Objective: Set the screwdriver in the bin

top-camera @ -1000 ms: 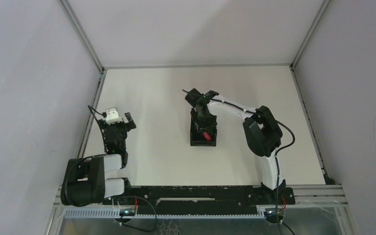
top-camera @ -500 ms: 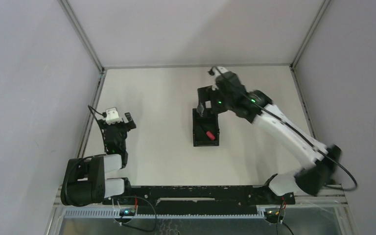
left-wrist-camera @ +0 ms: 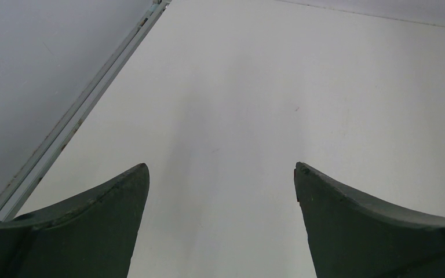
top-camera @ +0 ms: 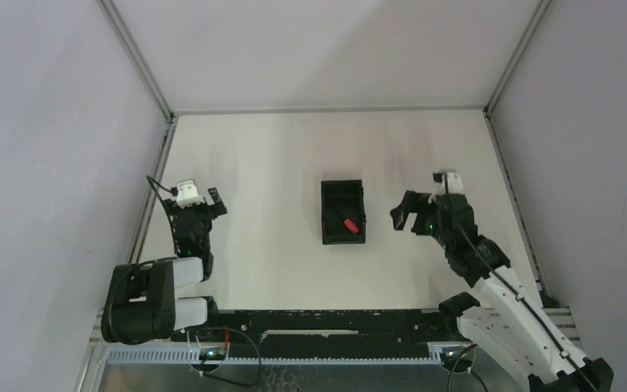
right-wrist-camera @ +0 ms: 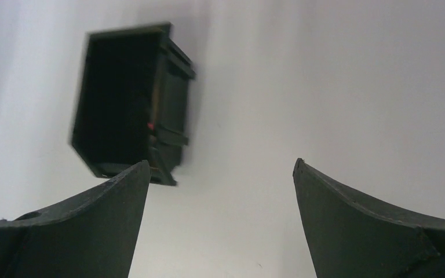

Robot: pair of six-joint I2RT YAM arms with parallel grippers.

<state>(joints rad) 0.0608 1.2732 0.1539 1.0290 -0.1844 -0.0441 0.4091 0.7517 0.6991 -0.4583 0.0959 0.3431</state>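
The small black bin (top-camera: 342,193) stands at the middle of the table. The screwdriver (top-camera: 346,224) lies inside it, its red handle showing near the front wall. In the right wrist view the bin (right-wrist-camera: 174,98) is at the upper left, with a speck of red of the screwdriver (right-wrist-camera: 150,125) inside. My right gripper (top-camera: 406,215) is open and empty, to the right of the bin and apart from it; it also shows in its wrist view (right-wrist-camera: 221,168). My left gripper (top-camera: 197,202) is open and empty at the far left, over bare table (left-wrist-camera: 221,168).
A metal rail (top-camera: 148,200) runs along the table's left edge, close to my left gripper. Grey walls enclose the table on three sides. Another rail (top-camera: 516,200) runs along the right edge.
My right arm has pulled back from above the bin to the right and toward the near edge, open and empty. The screwdriver stays in the bin. The left arm has not moved.
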